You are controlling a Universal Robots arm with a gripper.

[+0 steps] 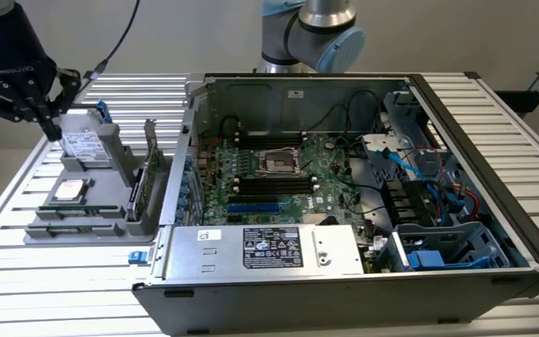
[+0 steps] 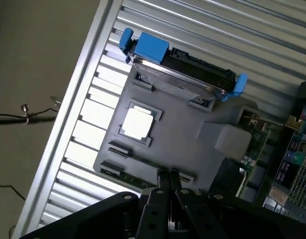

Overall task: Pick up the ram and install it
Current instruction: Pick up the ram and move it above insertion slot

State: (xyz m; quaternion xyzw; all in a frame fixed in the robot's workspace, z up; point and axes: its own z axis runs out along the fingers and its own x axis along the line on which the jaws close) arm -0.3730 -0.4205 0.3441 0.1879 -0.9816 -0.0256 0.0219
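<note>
Claw (image 2: 168, 174): black, fingers pressed together; we see nothing held.
Ram: long thin dark green circuit-board stick (image 2: 135, 180), seated in grey plastic tray (image 2: 188, 124), below the claw, apart.
Axis: we judge it parallel to the fingertip line.

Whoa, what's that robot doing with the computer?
A robot arm is helping to build the open computer. Its job is to put in the ram, a thin green memory stick. Right now the gripper hangs over the grey tray of parts beside the computer, fingers together and holding nothing. The ram lies on the tray, not yet picked up. The black memory slots are inside the computer.
</note>
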